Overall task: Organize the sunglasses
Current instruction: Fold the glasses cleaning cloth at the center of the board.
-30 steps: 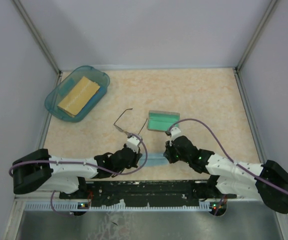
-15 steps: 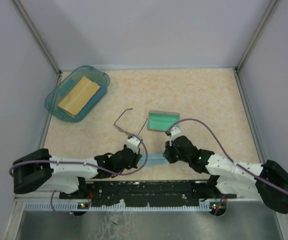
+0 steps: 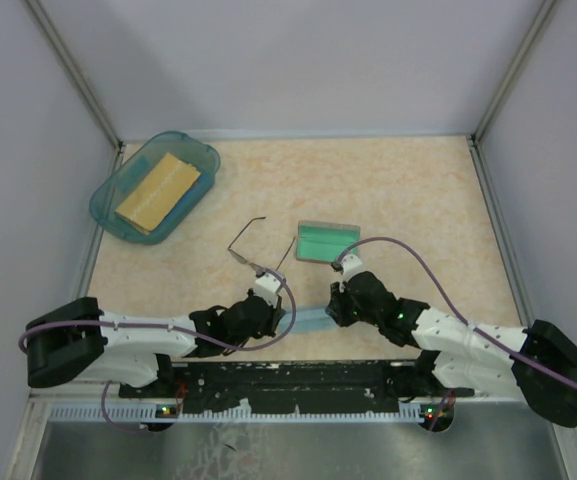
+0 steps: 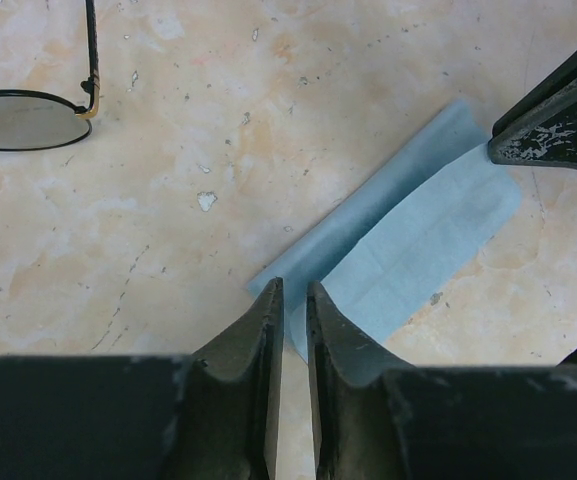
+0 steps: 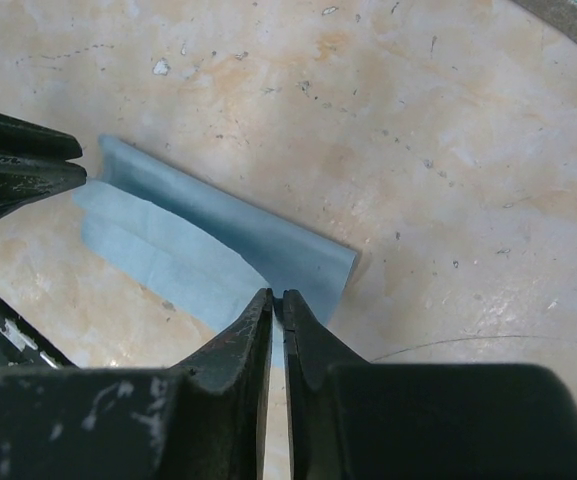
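The sunglasses (image 3: 251, 250), thin dark wire frames, lie open on the table left of the case; one lens and temple show in the left wrist view (image 4: 28, 120). No gripper touches them. A light blue cloth (image 3: 310, 320) lies partly folded between the two grippers. My left gripper (image 4: 295, 290) is nearly shut on the cloth's (image 4: 408, 240) near-left corner. My right gripper (image 5: 277, 298) is shut on the cloth's (image 5: 198, 240) opposite edge. In the top view the left gripper (image 3: 284, 312) and right gripper (image 3: 333, 310) sit low at the near edge.
The open grey case with green lining (image 3: 326, 240) stands just beyond the right gripper. A blue tray (image 3: 118, 215) holding a yellow block (image 3: 158, 190) sits at the far left. Walls close in the table on three sides.
Almost nothing has moved; both grippers stay at the cloth's ends, and the cloth has shifted only slightly.
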